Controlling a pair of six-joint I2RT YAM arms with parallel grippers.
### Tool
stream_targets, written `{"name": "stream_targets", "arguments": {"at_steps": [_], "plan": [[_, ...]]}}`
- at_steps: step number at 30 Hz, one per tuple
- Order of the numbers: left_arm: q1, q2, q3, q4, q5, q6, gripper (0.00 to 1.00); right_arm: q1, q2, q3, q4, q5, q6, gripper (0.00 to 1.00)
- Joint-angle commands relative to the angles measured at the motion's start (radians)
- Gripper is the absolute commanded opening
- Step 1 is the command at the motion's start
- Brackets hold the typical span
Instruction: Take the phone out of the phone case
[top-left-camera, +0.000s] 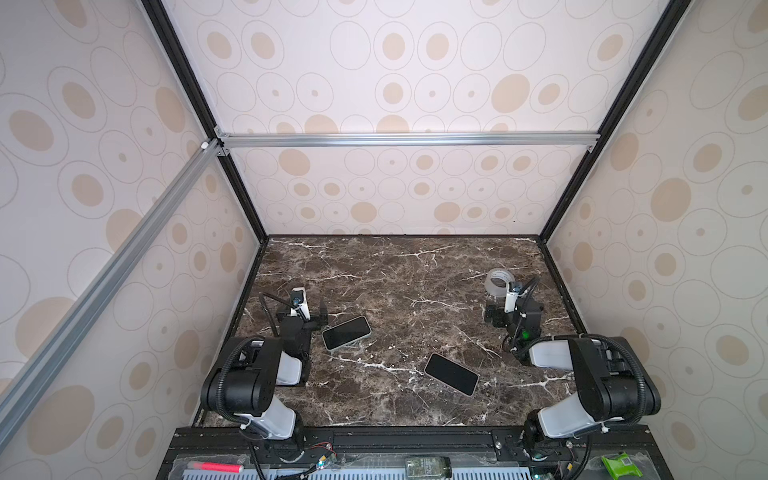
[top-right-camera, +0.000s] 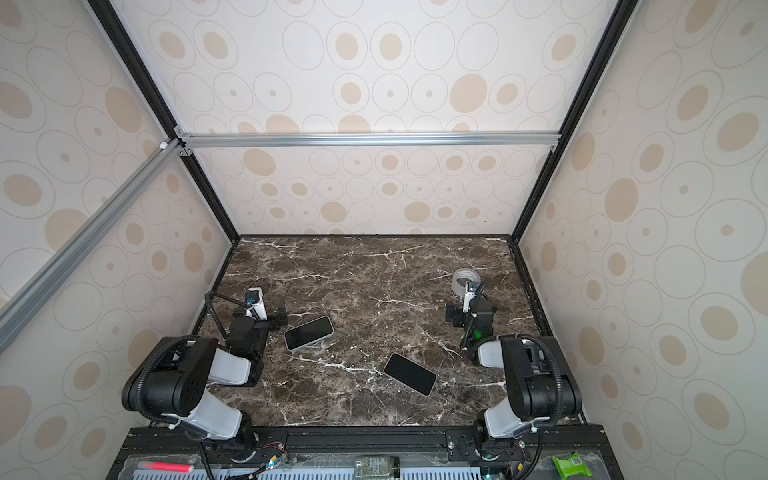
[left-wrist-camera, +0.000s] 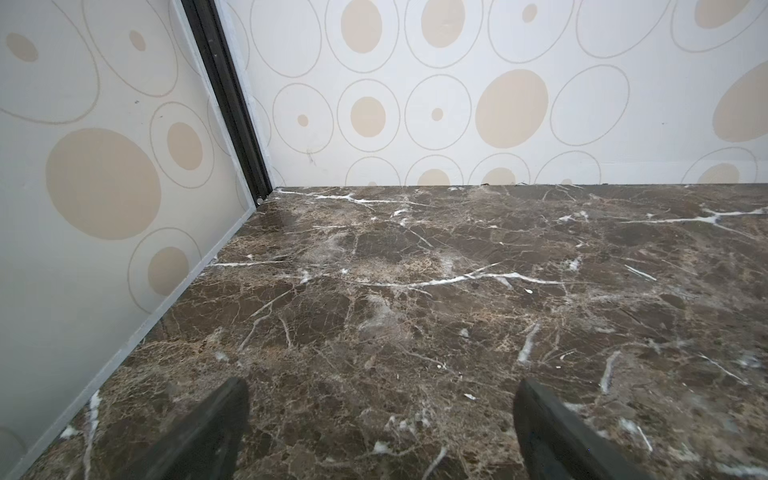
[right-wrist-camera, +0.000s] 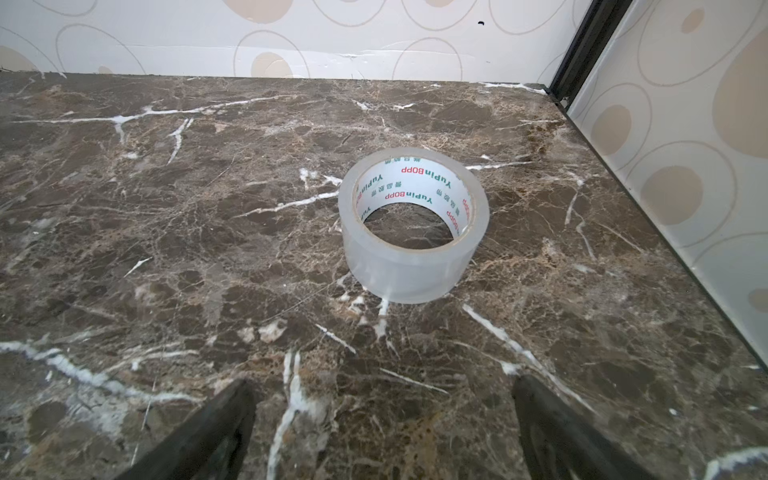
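Observation:
Two dark-screened phones lie flat on the brown marble table (top-left-camera: 407, 282). The phone (top-left-camera: 346, 332) (top-right-camera: 308, 333) at the left sits in a thick pale phone case (top-left-camera: 352, 344), just right of my left gripper (top-left-camera: 302, 312) (top-right-camera: 262, 313). The other handset (top-left-camera: 451, 374) (top-right-camera: 410, 373), slim with a white rim, lies at the front centre. My left gripper (left-wrist-camera: 380, 415) is open over bare marble. Further right my right gripper (top-left-camera: 513, 311) (top-right-camera: 469, 311) (right-wrist-camera: 382, 415) is open too, empty. Neither wrist view shows a phone.
A clear tape roll (right-wrist-camera: 413, 224) (top-left-camera: 498, 282) stands just beyond my right gripper, near the right wall. Patterned walls close the table on three sides. On the front ledge lie a pink marker (top-left-camera: 216, 467), a small bottle (top-left-camera: 428, 465) and a green packet (top-left-camera: 619, 463).

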Motion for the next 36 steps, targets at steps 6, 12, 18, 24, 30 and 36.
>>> {"name": "stream_targets", "arguments": {"at_steps": [6, 12, 18, 24, 30, 36], "plan": [[0.006, 0.002, 0.013, 0.05, 0.005, 0.027, 0.99, 0.009, 0.011, 0.018, 0.028, 0.006, -0.015, 1.0], [0.007, 0.004, 0.015, 0.048, 0.005, 0.027, 0.99, 0.01, 0.012, 0.018, 0.028, 0.005, -0.015, 1.0], [0.007, 0.003, 0.013, 0.052, 0.001, 0.027, 0.99, 0.009, 0.012, 0.018, 0.028, 0.005, -0.015, 1.0], [0.006, 0.0, -0.036, 0.144, -0.022, 0.016, 0.99, 0.01, 0.01, 0.013, 0.032, 0.005, -0.016, 1.0], [-0.006, -0.021, -0.072, 0.197, -0.022, 0.033, 0.99, 0.009, -0.008, -0.008, 0.06, -0.02, -0.022, 1.0], [-0.025, -0.105, -0.093, 0.169, -0.097, 0.035, 0.99, 0.009, -0.08, -0.017, 0.019, -0.047, -0.036, 1.0]]}}
